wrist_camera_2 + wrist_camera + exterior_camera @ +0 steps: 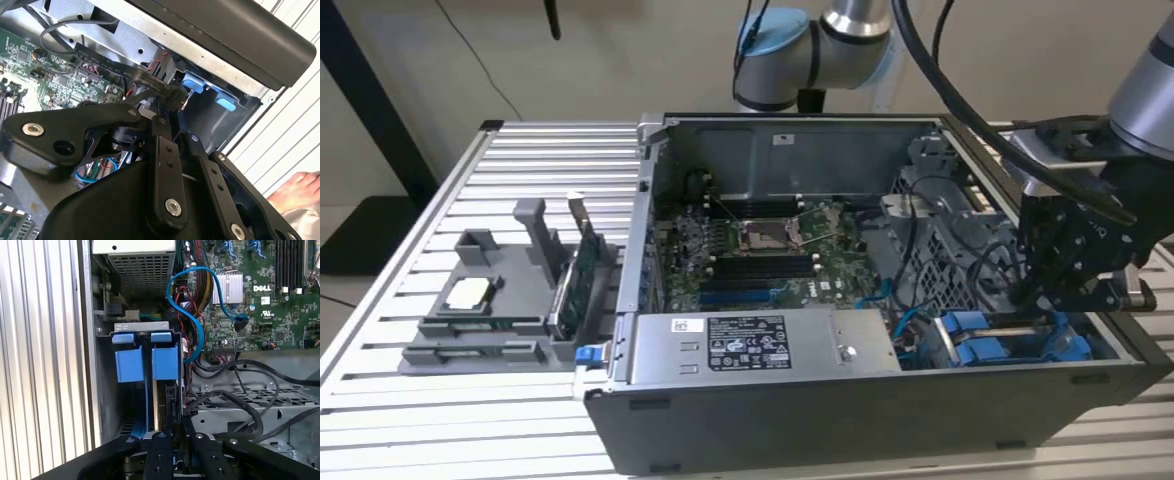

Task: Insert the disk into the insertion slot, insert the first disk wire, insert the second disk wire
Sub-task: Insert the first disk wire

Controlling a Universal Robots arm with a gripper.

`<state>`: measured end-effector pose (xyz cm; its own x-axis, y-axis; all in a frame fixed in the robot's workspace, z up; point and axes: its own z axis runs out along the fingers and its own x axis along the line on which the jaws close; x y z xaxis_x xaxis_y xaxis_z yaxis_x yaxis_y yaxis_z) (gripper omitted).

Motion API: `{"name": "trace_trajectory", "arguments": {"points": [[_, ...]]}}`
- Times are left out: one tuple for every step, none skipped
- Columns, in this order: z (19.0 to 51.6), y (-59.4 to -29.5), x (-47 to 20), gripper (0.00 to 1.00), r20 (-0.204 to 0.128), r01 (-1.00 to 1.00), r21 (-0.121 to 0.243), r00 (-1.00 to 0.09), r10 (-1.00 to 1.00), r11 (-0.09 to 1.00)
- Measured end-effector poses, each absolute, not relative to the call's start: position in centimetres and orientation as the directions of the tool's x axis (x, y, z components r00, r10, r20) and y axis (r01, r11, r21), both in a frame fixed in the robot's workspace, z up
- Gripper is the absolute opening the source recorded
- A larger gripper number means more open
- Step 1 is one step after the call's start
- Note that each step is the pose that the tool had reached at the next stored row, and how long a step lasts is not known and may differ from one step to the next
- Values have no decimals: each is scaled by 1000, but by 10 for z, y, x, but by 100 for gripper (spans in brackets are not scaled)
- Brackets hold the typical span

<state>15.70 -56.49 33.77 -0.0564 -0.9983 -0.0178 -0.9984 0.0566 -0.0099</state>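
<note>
An open black computer case lay on a slatted metal table. Inside it were a green motherboard, a grey power-supply box and, in the first wrist view, a looped blue cable beside a silver heat sink. On the exterior view's left stood a grey fixture, holding what looked like an upright green card.
</note>
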Motion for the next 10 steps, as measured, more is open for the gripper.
{"name": "trace_trajectory", "arguments": {"points": [[338, -565, 157, 19, -18, -998, -10, -56, -998, 57], [337, -565, 157, 19, -18, -998, -10, -56, -998, 56], [337, -565, 157, 19, -19, -998, -10, -56, -998, 56], [335, -565, 157, 19, -19, -998, -10, -56, -998, 56], [334, -565, 157, 19, -18, -998, -10, -56, -998, 56], [334, -565, 157, 19, -18, -998, -10, -56, -998, 56], [333, -565, 157, 20, -19, -998, -10, -56, -998, 57], [334, -565, 157, 20, -20, -998, -10, -56, -998, 57], [335, -565, 157, 20, -22, -998, -10, -56, -998, 57], [339, -565, 157, 27, -23, -998, -10, -56, -998, 56]]}}
